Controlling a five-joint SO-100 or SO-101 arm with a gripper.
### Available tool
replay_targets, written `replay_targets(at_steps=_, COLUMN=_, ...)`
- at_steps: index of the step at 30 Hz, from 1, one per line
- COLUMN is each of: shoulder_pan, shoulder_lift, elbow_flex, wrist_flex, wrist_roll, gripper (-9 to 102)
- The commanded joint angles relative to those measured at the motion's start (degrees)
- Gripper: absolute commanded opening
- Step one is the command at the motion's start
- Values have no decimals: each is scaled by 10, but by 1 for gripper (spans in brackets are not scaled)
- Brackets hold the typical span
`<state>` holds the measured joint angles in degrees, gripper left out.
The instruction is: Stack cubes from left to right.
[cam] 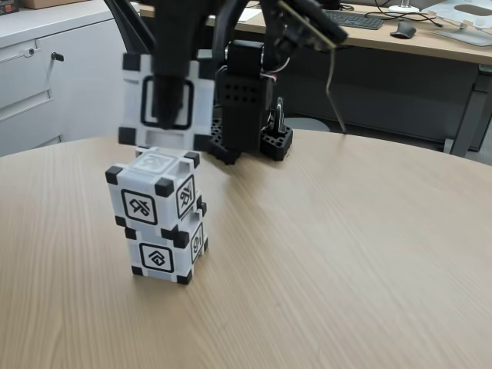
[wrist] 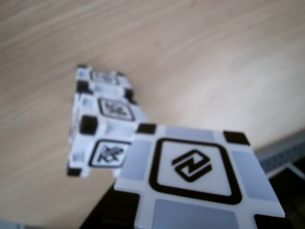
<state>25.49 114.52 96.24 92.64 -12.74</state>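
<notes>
Two cubes are stacked on the round wooden table (cam: 346, 254): the lower cube (cam: 165, 257) rests on the table and the upper cube (cam: 154, 196) sits on it, slightly offset. A third cube (cam: 165, 96), blurred, hangs just above and a little in front of the stack, with my gripper (cam: 167, 111) shut on it; a black finger crosses its front face. In the wrist view the held cube (wrist: 195, 176) fills the lower right, and the two-cube stack (wrist: 102, 119) stands beyond it to the left.
The arm's black base (cam: 246, 100) stands at the table's far edge behind the stack. A desk with a keyboard (cam: 352, 19) and a mouse (cam: 402, 30) lies beyond. White cabinets (cam: 46, 77) are at the back left.
</notes>
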Motion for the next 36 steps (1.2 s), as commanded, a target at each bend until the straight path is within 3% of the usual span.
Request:
replay_targets(at_steps=1, shoulder_pan=7, shoulder_lift=25, elbow_flex=-13, wrist_flex=-2, wrist_roll=-10, gripper=0)
replay_targets(at_steps=8, shoulder_pan=7, shoulder_lift=25, elbow_flex=-13, wrist_flex=7, wrist_roll=-23, gripper=0)
replay_targets(at_steps=16, shoulder_pan=7, shoulder_lift=18, elbow_flex=-14, wrist_flex=120, wrist_roll=-37, gripper=0)
replay_targets(at_steps=24, shoulder_pan=8, shoulder_lift=20, elbow_flex=-13, wrist_flex=127, wrist_roll=-47, gripper=0)
replay_targets(at_steps=36, shoulder_pan=88, shoulder_lift=24, elbow_flex=-13, wrist_flex=122, wrist_roll=-105, gripper=0)
